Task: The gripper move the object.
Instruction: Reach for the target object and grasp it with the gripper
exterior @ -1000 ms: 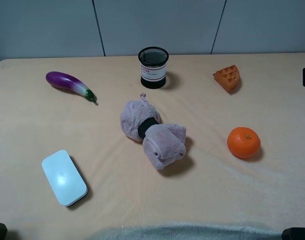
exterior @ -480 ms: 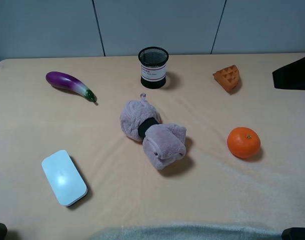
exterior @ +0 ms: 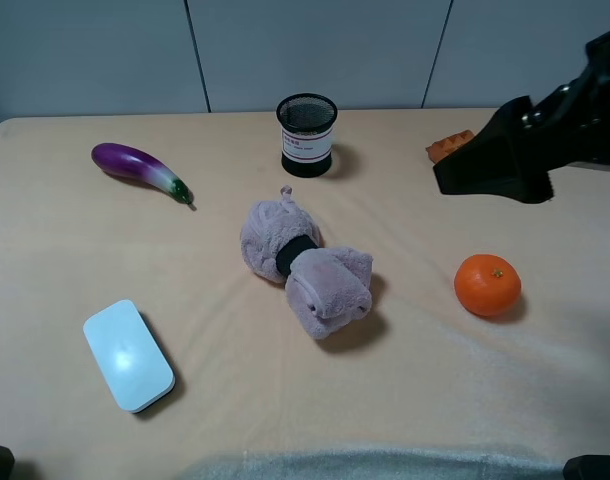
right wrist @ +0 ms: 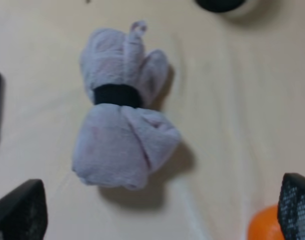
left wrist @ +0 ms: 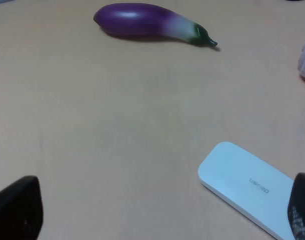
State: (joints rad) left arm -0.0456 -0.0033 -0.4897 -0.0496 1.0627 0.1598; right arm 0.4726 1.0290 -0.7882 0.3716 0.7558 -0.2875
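The counter [exterior: 75,250] has a soft tan cloth on it. A pink plush toy [exterior: 305,268] lies in the middle, with a black mesh cup [exterior: 306,134] standing behind it. A purple eggplant [exterior: 140,170] and a flat white box [exterior: 128,355] lie on the left, and an orange [exterior: 487,285] and a partly hidden orange wedge [exterior: 447,147] on the right.

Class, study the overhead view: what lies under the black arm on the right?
One end of an orange wedge pokes out beside the right gripper. The gripper covers the rest, so its full shape cannot be seen.
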